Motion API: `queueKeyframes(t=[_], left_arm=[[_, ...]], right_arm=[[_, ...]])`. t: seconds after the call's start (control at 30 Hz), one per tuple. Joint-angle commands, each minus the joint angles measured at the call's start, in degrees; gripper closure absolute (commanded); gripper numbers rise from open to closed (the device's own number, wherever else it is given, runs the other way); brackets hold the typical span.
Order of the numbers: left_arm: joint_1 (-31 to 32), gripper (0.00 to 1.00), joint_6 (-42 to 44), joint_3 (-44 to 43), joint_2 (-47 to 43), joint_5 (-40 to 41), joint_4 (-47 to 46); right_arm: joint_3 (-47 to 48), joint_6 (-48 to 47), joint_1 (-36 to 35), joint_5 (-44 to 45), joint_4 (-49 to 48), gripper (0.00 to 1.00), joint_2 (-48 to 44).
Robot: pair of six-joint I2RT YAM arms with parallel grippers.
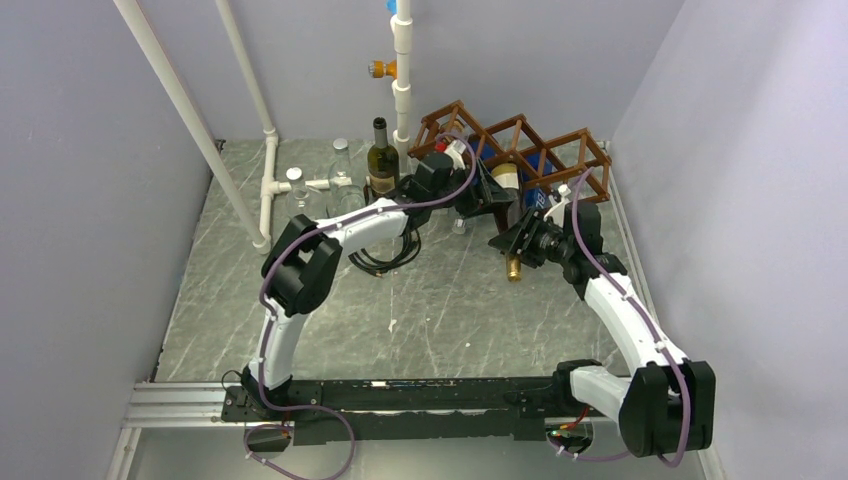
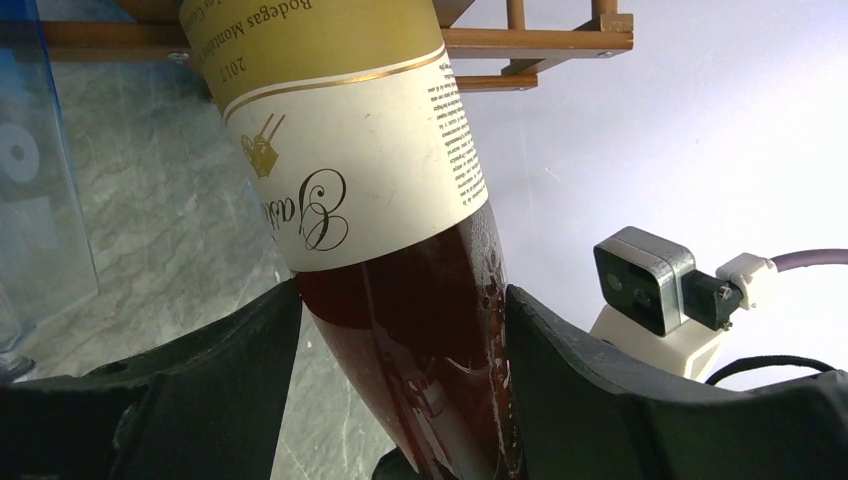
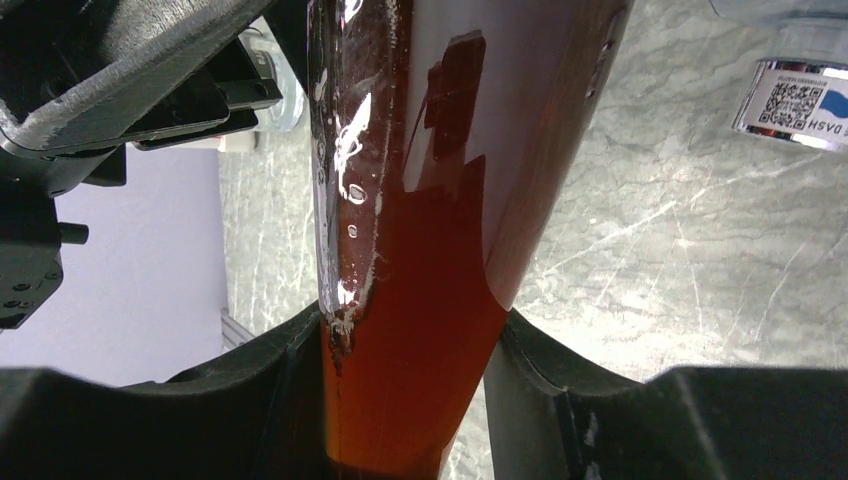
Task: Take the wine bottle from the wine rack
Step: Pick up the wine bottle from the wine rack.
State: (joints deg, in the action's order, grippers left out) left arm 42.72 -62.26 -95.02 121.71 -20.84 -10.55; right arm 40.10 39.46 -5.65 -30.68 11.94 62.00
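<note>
Where its label turns gold, the wine bottle reads "Bodegas".

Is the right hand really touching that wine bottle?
Touching. In the right wrist view, the right hand has both fingers pressed against the wine bottle, no gap.

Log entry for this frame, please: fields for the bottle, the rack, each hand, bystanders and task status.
wine bottle: lying tilted, base end in a lower cell of the wine rack, neck pointing toward the arms
left hand: closed on the bottle's dark glass beside the cream label
right hand: closed on the bottle where it narrows toward the neck
bystanders: upright green bottle beside the white pipe, left of the rack
task status: bottle gripped by both hands, not yet clear of the rack
</note>
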Motion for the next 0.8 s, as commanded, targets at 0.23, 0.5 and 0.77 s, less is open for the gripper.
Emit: queueKeyframes(t=[0.23,0.5,0.77], left_arm=[[2.2,0.28,-1.6,5.5,-6.2,-1.1,-9.4],[3.0,0.27,-3.0,9.6,-8.9,-0.5,-12.8],[4.1,0.26,-3.5,12.6,-11.1,0.1,-14.4]], right_arm=[[5.0,-2.4,-1.8,-11.7,-12.1,1.00,-7.3],[4.6,-3.4,-2.2,-13.3,-8.1,1.00,-9.7],[4.7,-4.2,-2.7,-14.3,-4.9,1.00,-11.8]])
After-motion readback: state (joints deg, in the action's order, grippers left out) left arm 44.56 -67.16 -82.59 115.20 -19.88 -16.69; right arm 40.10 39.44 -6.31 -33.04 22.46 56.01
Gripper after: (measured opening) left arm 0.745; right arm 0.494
